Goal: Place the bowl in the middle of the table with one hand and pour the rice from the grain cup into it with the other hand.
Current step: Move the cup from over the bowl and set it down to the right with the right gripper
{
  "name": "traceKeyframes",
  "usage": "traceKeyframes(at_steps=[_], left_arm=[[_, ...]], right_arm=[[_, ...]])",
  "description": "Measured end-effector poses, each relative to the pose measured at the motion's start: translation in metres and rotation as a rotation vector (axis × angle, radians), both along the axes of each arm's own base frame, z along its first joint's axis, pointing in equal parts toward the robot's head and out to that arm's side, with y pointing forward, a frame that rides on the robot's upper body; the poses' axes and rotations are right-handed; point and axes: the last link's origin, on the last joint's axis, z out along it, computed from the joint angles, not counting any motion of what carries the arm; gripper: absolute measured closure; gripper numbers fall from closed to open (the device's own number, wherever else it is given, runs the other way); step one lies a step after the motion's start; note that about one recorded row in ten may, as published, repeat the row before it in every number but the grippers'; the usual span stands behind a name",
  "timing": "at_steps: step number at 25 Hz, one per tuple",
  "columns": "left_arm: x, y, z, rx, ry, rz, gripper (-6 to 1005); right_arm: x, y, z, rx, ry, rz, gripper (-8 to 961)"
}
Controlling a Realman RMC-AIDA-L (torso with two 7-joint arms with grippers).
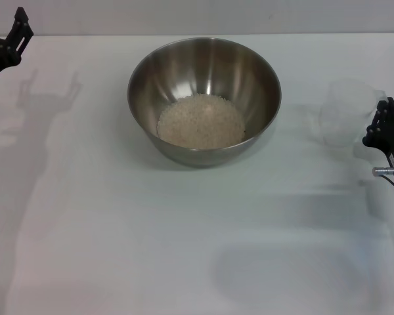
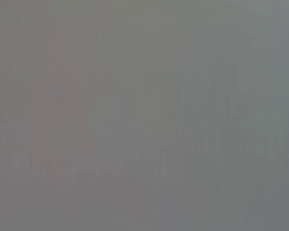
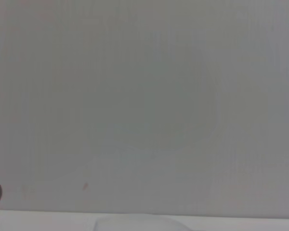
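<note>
The stainless-steel bowl (image 1: 204,98) stands upright at the middle of the white table (image 1: 118,230). A heap of off-white rice (image 1: 201,122) lies in its bottom. The clear plastic grain cup (image 1: 347,117) stands upright on the table to the right of the bowl and looks empty. My right gripper (image 1: 379,122) is just to the right of the cup, at its handle side, fingers apart and holding nothing. My left gripper (image 1: 20,29) is open and empty at the far left back corner, well away from the bowl. The right wrist view shows a bit of the bowl at its left edge; neither wrist view shows the rice.
The table's back edge runs just behind the bowl. The left arm's shadow falls on the table at the left. The left wrist view is a plain grey field. The right wrist view shows a pale surface.
</note>
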Motion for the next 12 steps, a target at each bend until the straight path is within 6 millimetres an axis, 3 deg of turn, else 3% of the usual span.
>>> traceKeyframes(at_steps=[12], left_arm=[[0.0028, 0.0018, 0.0001, 0.002, -0.003, -0.007, 143]], right_arm=[[0.0022, 0.0038, -0.0013, -0.024, -0.006, -0.011, 945]])
